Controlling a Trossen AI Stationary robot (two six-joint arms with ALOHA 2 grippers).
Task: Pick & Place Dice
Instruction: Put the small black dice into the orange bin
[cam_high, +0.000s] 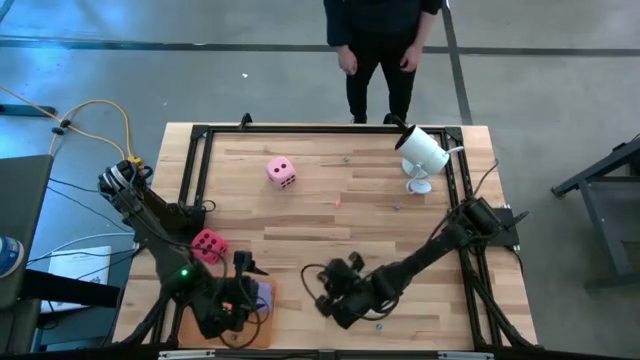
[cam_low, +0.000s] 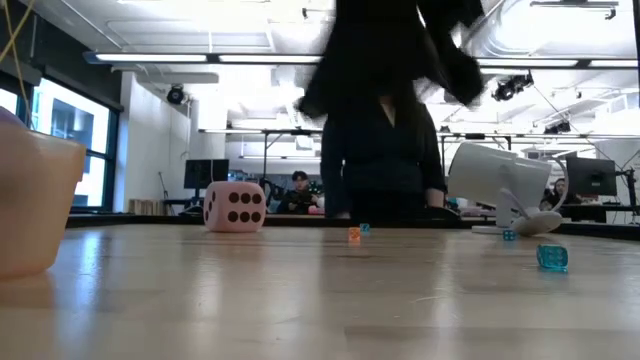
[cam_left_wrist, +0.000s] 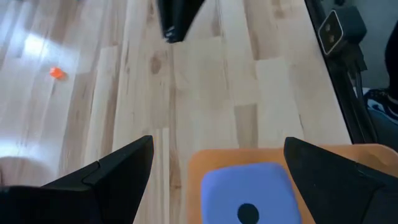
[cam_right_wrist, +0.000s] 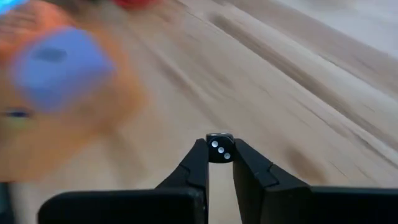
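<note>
Right end effector (cam_right_wrist: 219, 163): pinching a tiny hard black die with white pips (cam_right_wrist: 219, 148) between its fingertips, near the counter's 6 o'clock edge; a tip grip suits so small a cube.
Left end effector (cam_left_wrist: 214, 165): spread wide over the soft purple cube die (cam_left_wrist: 249, 194), which sits in the deep orange bin (cam_left_wrist: 205, 163) at about 7 o'clock; probably poised to close on it, or it has just let go.
Magenta plush die (cam_high: 209, 245): just beside the left arm, at 8 o'clock.
Light pink foam die (cam_high: 281, 172): alone at 11 o'clock, dark pips showing.
Orange die: near the middle of the counter.
Counter (cam_high: 340, 215): pale wood planks, smooth, black-framed.
Person (cam_high: 381, 45): standing beyond 12 o'clock.
</note>
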